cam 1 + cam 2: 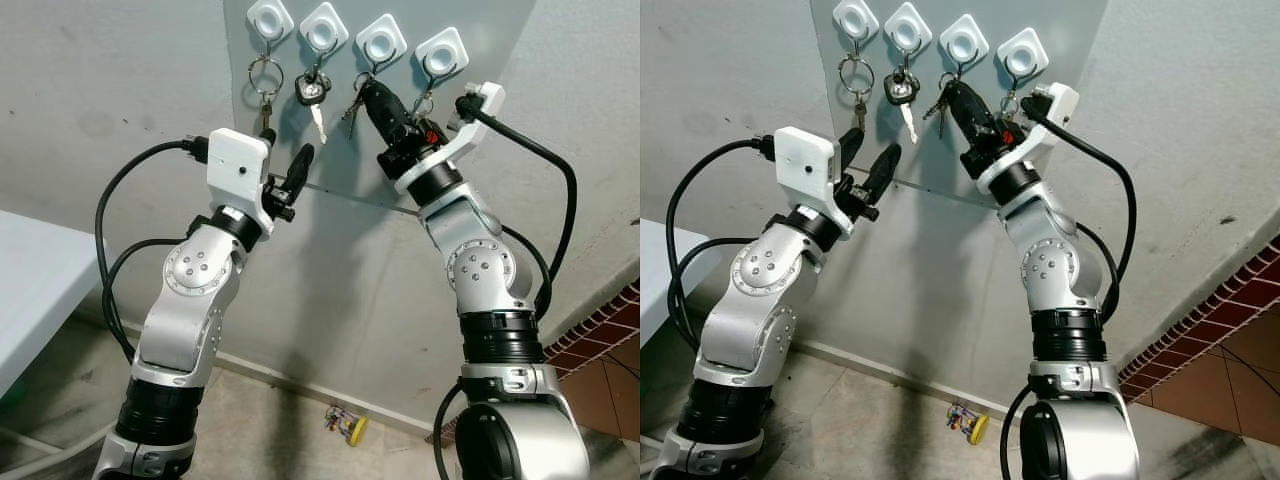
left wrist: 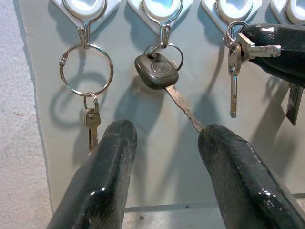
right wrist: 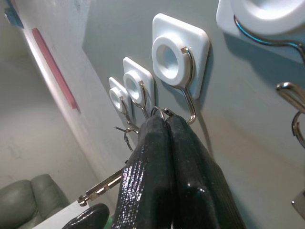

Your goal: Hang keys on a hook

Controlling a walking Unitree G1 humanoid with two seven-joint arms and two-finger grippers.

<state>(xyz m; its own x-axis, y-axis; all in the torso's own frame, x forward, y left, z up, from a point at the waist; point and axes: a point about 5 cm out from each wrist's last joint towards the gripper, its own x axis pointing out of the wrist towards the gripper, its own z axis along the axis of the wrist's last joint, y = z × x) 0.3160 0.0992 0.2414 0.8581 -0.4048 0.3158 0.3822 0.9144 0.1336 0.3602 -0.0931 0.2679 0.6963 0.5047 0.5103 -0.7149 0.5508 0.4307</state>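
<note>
A grey wall [image 1: 120, 90] carried a grey panel [image 1: 480, 40] with 4 white hooks [image 1: 381, 40]. 3 held keys; the right gripper [image 1: 368, 92], pinched together on a key bunch [image 2: 233, 71], was at hook 3. The left gripper [image 1: 285, 165] gaped below.

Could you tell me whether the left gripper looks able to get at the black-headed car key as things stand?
Probably yes: the left gripper is open just below the black-headed car key, which hangs free, while the right gripper works one hook over.
</note>
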